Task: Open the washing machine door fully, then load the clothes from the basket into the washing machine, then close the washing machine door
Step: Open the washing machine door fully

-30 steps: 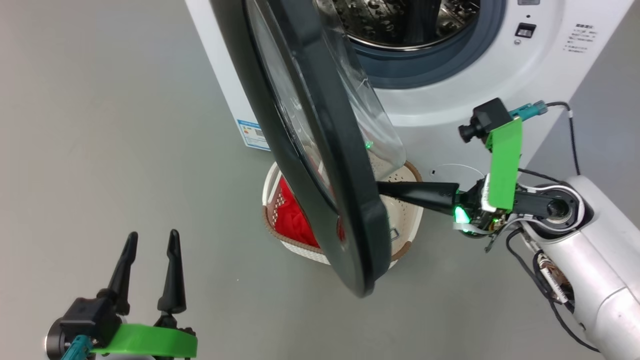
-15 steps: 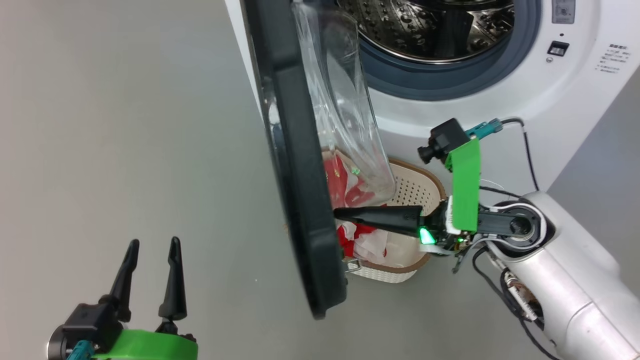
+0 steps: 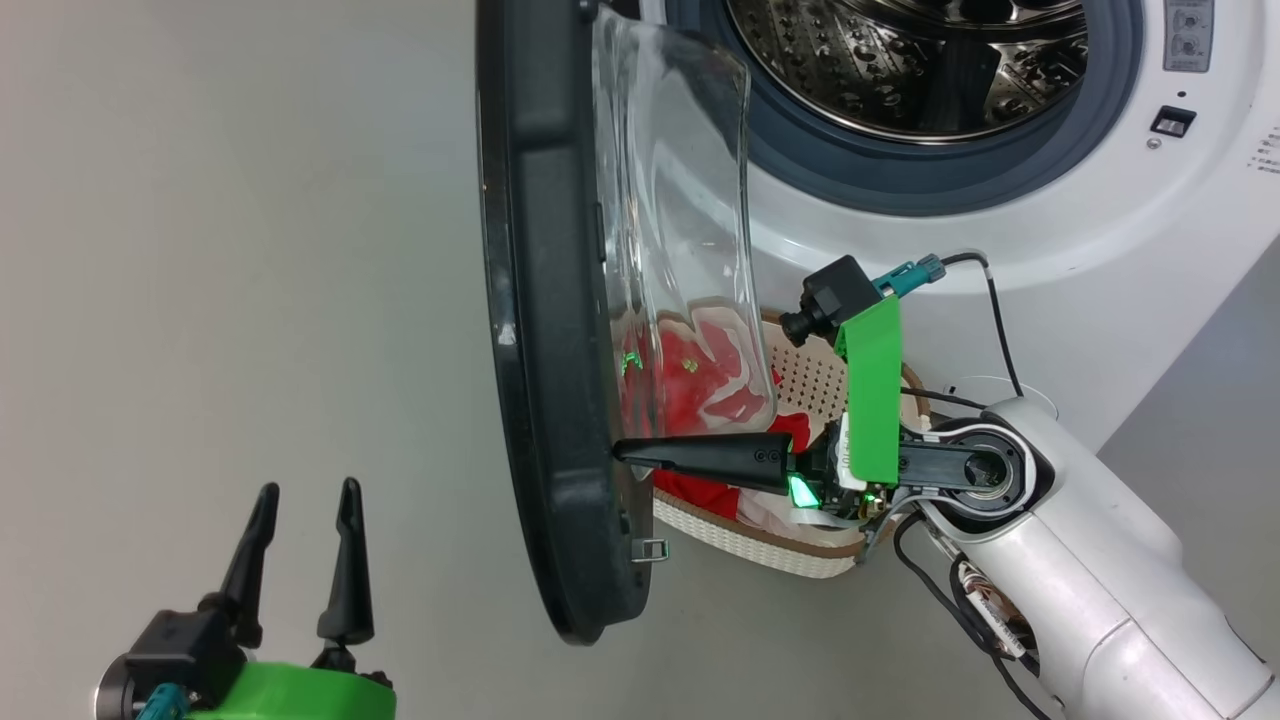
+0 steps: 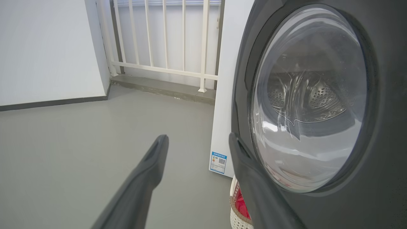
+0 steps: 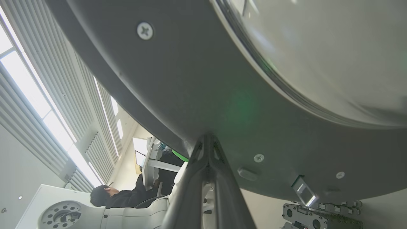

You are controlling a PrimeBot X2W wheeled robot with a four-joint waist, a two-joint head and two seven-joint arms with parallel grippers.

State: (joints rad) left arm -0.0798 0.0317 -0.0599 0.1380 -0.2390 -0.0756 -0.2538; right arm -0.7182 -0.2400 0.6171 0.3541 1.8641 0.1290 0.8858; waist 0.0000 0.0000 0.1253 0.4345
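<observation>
The washing machine door (image 3: pixel 545 400) is standing edge-on, roughly square to the front of the washing machine (image 3: pixel 1050 250) and, by my reading, not yet fully open; the right gripper (image 3: pixel 628 452) is lying on the door's inner side, its two fingers pressed together on nothing, their shared tip touching the dark rim low on the door; the fingers' long axis is running nearly square to the door's face, so the door is lying straight ahead of the tip, toward the robot's left; the left gripper (image 3: pixel 308 490) is hovering off the door's outer side, well apart, fingers spread and empty; the basket (image 3: pixel 760 548) holding the clothes (image 3: pixel 705 492) is sitting just inside the door, beneath the right fingers.
</observation>
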